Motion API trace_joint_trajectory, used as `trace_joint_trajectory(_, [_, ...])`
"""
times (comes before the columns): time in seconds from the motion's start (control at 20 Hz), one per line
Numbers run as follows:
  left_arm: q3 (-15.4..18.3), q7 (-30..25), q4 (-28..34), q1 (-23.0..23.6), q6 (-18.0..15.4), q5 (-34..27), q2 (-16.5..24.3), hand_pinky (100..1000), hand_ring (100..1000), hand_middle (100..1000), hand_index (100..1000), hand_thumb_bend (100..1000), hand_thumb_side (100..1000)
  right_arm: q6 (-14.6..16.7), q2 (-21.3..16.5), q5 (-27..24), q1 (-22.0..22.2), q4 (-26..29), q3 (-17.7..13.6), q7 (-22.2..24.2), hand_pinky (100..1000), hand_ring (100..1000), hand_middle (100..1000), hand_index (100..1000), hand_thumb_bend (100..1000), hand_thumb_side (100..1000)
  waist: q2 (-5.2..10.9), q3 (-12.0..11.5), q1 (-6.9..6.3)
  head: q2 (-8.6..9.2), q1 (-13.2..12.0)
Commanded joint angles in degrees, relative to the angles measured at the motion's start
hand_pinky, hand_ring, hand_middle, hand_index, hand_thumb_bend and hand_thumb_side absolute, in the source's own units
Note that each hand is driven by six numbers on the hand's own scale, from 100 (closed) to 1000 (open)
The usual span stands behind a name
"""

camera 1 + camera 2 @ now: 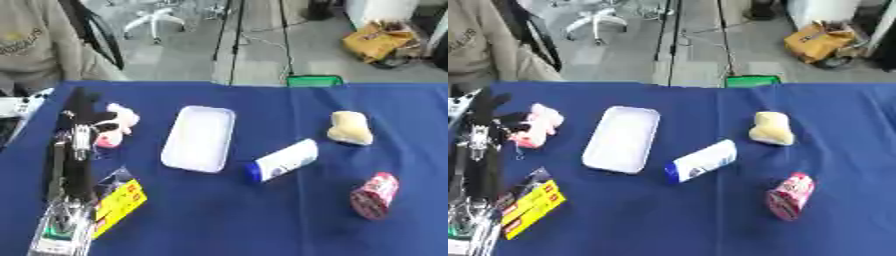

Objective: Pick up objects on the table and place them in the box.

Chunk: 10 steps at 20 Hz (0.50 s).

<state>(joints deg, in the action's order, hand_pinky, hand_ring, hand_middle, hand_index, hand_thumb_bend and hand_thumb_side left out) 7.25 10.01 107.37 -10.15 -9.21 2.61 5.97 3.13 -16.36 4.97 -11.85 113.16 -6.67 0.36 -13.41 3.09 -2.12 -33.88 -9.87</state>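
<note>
Black left hand (pixel 87 117) fingers raised near pink toy (pixel 118 125); yellow packet (pixel 531 202) clearer in right eye view.

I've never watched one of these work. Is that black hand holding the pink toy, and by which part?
It cannot be told. The left hand hovers above the table and hides part of the pink toy's left side, but its fingers are not clear enough to show whether there is a hold.

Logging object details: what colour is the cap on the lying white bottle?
Blue. The bottle lies on the blue tablecloth with its cap toward the robot; it shows best in the left eye view.
</note>
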Motion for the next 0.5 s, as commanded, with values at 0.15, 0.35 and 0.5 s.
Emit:
trace_joint_trajectory(0.15, [0.4,0.0,0.8,-0.4,0.1,0.2,0.6,656,682,818,970,472,796,0.2,-0.5,0.0,-0.5,1.4,0.0,0.0,875,887,796,845,100,516,1.99,0.0,-0.38,0.41,0.0])
trace_joint_trajectory(0.35, [0.4,-0.1,0.9,-0.3,0.1,0.3,0.6,656,682,818,970,473,795,0.2,-0.5,0.0,-0.5,1.4,0.0,0.0,875,887,796,845,100,516,1.98,0.0,-0.39,0.48,0.0])
trace_joint_trajectory(0.5, [0.4,-0.1,0.9,-0.3,0.2,0.3,0.6,656,681,818,971,473,795,0.2,-0.5,0.0,-0.5,1.4,0.0,-0.1,875,887,796,845,100,516,1.97,0.0,-0.41,0.37,0.0])
